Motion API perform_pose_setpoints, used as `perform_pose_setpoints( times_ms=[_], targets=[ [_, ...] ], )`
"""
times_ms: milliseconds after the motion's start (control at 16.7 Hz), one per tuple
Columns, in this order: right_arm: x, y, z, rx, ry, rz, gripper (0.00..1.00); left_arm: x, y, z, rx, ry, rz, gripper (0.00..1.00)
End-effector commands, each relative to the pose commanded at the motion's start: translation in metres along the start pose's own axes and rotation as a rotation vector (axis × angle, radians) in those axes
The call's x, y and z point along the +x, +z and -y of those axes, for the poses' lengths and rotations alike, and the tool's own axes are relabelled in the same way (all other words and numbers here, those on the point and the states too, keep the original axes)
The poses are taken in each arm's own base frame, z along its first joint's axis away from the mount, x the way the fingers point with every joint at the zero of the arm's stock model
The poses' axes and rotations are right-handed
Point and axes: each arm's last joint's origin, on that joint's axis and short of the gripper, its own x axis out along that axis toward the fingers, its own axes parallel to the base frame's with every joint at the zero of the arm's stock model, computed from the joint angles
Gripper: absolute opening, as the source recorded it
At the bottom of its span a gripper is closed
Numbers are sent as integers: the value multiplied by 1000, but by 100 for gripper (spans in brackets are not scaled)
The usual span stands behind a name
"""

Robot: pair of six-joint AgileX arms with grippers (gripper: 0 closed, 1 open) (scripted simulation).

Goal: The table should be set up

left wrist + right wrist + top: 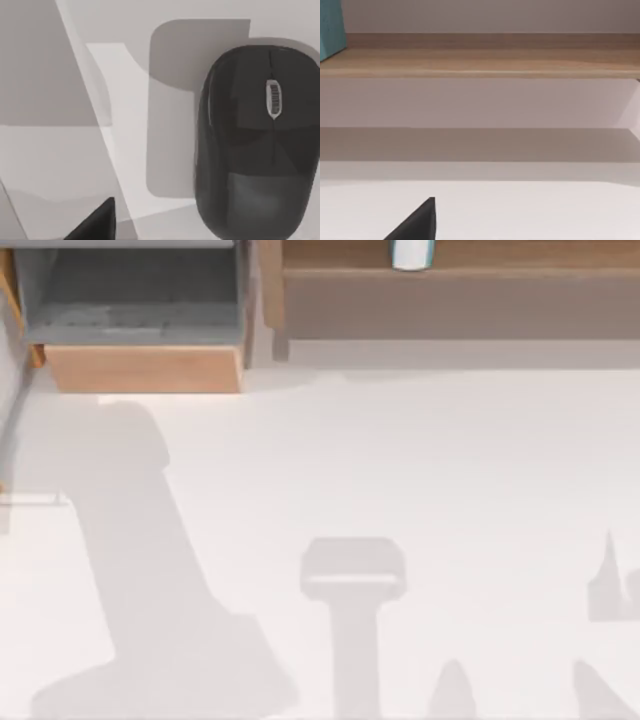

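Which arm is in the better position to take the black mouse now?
Probably the left. The left wrist view looks straight down on the black mouse lying on the table. The right wrist view faces the wooden shelf instead.

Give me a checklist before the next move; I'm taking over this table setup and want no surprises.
1. Black mouse lying flat on the table, wheel up: ok.
2. Left gripper close above the mouse: ok.
3. Grey-lined box standing open: ok.
4. Right gripper facing the wooden shelf: ok.
5. What the teal item on the shelf is: cannot tell.
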Motion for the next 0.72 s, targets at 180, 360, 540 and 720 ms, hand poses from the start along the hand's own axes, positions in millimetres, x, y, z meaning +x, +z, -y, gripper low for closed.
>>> perform_pose_setpoints(
  times_ms=[180, 360, 540, 720],
  targets=[
    [0, 0, 0, 0, 0, 0, 100, 3, 2, 0, 6, 1, 1, 100],
    [0, 0, 0, 0, 0, 0, 100, 3, 2, 0, 6, 1, 1, 100],
    [0, 0, 0, 0, 0, 0, 100, -2, -1, -1, -2, -2, 0, 100],
    [0, 0, 0, 0, 0, 0, 100, -36, -11, 6, -6, -10, 4, 100]
  ],
)
